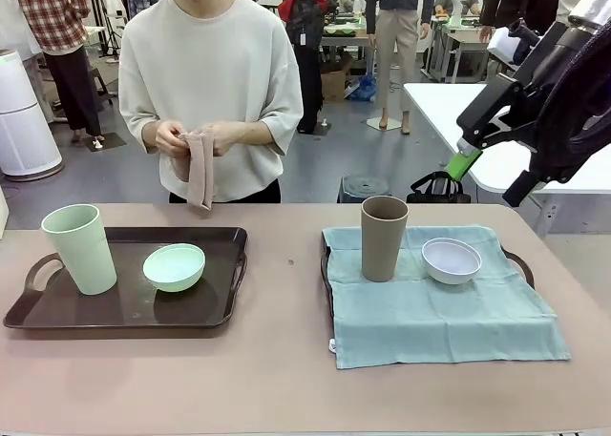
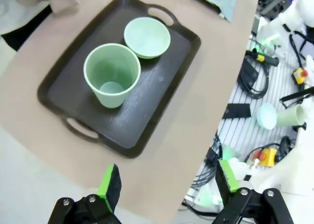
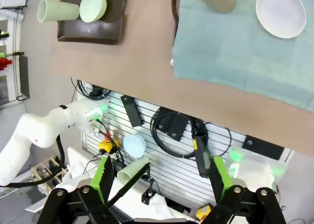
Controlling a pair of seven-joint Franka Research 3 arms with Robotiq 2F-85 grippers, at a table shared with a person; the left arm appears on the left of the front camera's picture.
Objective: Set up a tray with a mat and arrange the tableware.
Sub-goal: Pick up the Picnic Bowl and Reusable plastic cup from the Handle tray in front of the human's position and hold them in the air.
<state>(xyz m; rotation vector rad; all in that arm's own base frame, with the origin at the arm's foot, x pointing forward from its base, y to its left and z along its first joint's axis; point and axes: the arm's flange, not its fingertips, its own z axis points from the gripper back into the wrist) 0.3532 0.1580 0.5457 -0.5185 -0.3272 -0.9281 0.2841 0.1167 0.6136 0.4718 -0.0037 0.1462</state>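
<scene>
Beige folded cloth (image 1: 200, 174) held by person, presumably as mat for bare dark plastic tray (image 1: 220, 255); left gripper (image 2: 167, 185) and right gripper (image 3: 162, 180) both spread apart, empty.

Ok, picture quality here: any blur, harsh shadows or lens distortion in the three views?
Front view: even light, soft shadows under the pale green cup and brown cup, table sharp. Left wrist view: dark tray crisp, top-left corner blurred. Right wrist view: wide-angle lens makes the pale green cup lean outward.
</scene>
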